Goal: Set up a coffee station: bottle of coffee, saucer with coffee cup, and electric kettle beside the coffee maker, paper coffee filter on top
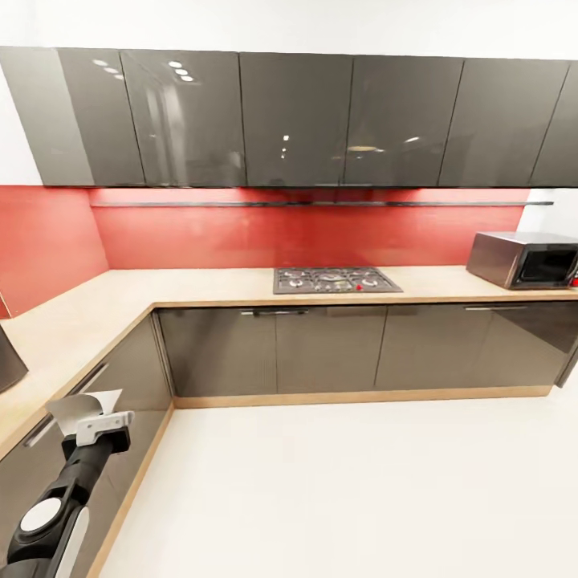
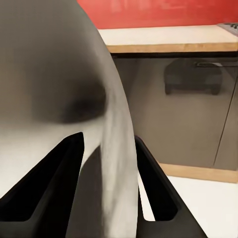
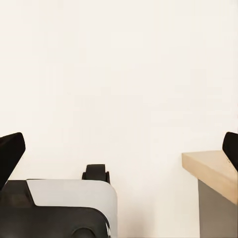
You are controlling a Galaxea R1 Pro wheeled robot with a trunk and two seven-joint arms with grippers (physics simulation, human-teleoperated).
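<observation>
My left gripper (image 1: 95, 416) hangs low at the left, in front of the left counter's cabinets, shut on a white paper coffee filter (image 1: 83, 405). In the left wrist view the filter (image 2: 54, 99) is a large pale curved sheet pinched between the two dark fingers (image 2: 64, 168). My right gripper (image 3: 119, 148) is open, its dark fingertips far apart, with pale floor, a counter edge and part of my own body in view between them. A dark grey object (image 1: 8, 361) stands on the left counter at the picture's edge; I cannot tell what it is.
An L-shaped wooden countertop (image 1: 201, 285) runs along the back and left walls. A gas hob (image 1: 335, 279) is set into the back run, and a microwave (image 1: 526, 258) stands at the right. Glossy grey cabinets hang above. Open pale floor (image 1: 345, 490) lies ahead.
</observation>
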